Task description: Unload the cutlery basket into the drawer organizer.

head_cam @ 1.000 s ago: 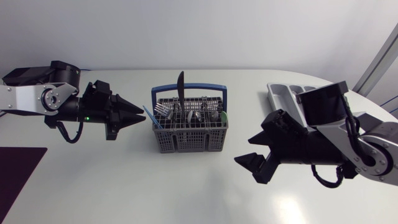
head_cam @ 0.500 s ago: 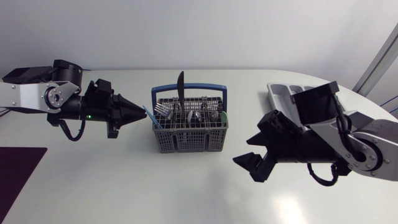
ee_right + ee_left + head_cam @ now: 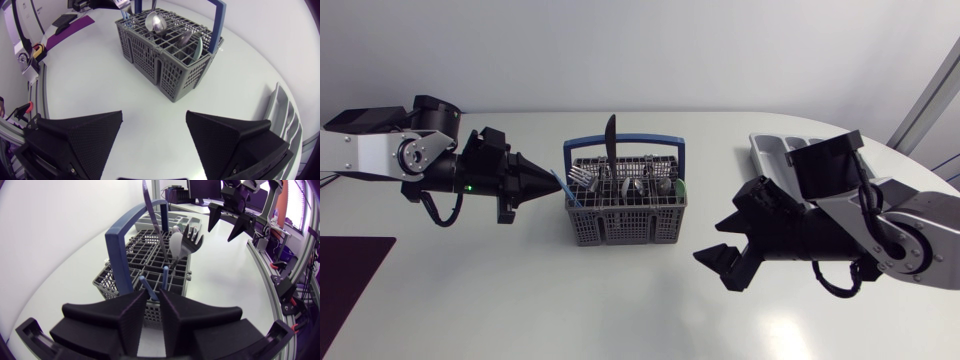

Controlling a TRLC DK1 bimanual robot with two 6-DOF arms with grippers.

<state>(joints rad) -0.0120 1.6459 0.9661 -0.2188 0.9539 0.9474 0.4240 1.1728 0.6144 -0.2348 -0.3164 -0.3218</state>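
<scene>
The grey cutlery basket (image 3: pixel 625 225) with a blue handle stands mid-table, holding a black knife (image 3: pixel 610 135), a fork (image 3: pixel 192 237), spoons and a blue-handled utensil (image 3: pixel 561 188) that leans out at its left end. My left gripper (image 3: pixel 550 182) points at that end. In the left wrist view its fingers stand a narrow slit apart (image 3: pixel 152 294), with the blue handle (image 3: pixel 144 286) rising just ahead of the tips. My right gripper (image 3: pixel 712 240) hangs wide open to the right of the basket (image 3: pixel 165 60), with nothing in it (image 3: pixel 154 117). The grey drawer organizer (image 3: pixel 775 150) lies at the back right, partly hidden by my right arm.
A dark purple mat (image 3: pixel 350 270) lies at the table's front left corner. A second blue handle (image 3: pixel 165 277) stands in the basket beside the first. The table's curved edge runs close behind the organizer (image 3: pixel 282 110).
My left gripper has slid right to the basket's left end while its fingers drew closer together. My right arm has barely shifted.
</scene>
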